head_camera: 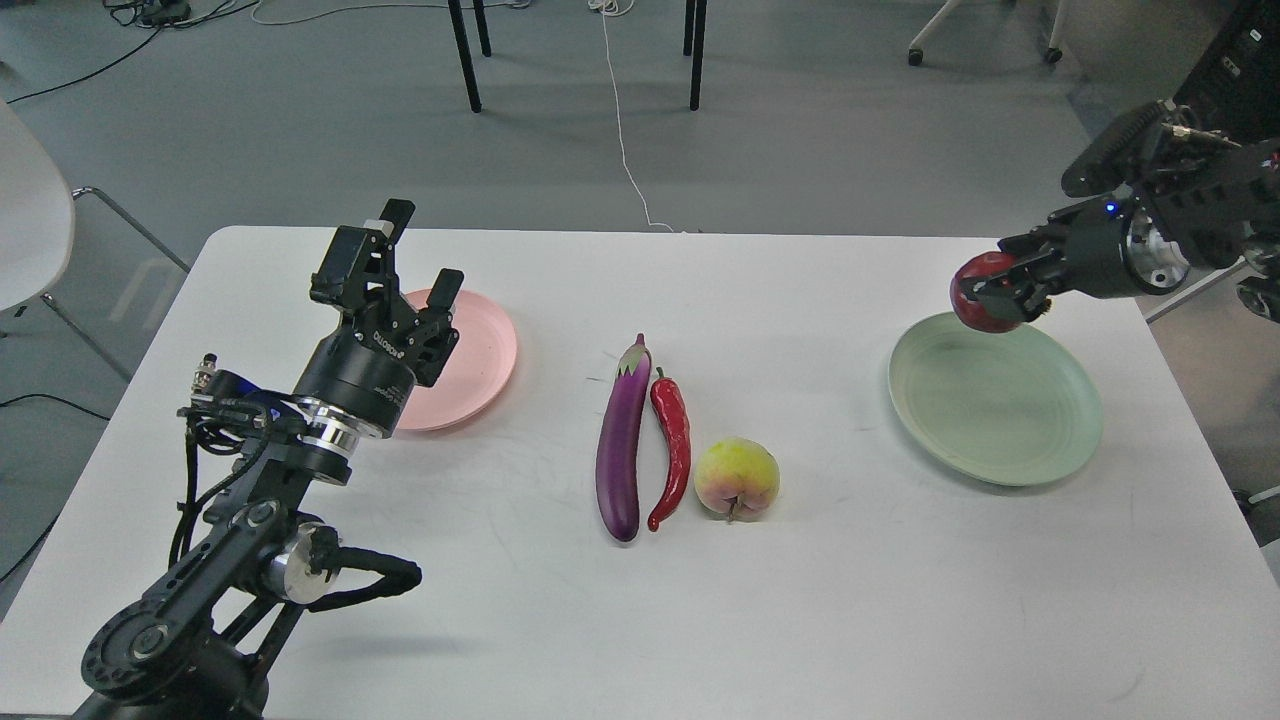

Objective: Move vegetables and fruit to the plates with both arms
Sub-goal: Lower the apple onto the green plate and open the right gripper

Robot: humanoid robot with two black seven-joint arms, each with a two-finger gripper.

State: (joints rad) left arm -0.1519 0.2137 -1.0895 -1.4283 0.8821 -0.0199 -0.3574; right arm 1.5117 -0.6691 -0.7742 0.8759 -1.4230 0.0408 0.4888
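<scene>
Right arm holds the pomegranate (982, 290) above the green plate (995, 410); left arm waits by the pink plate (480, 360).

From the head view, the right gripper (1010, 290) has its fingers pinching the dark red pomegranate, lifted over the far left rim of the green plate. The left gripper (420, 265) stands with fingers spread and nothing between them, in front of the pink plate. Mid-desk (800, 600), the eggplant (622, 440), chili pepper (672, 450) and peach (737, 478) lie side by side, eggplant and chili nearly touching.
</scene>
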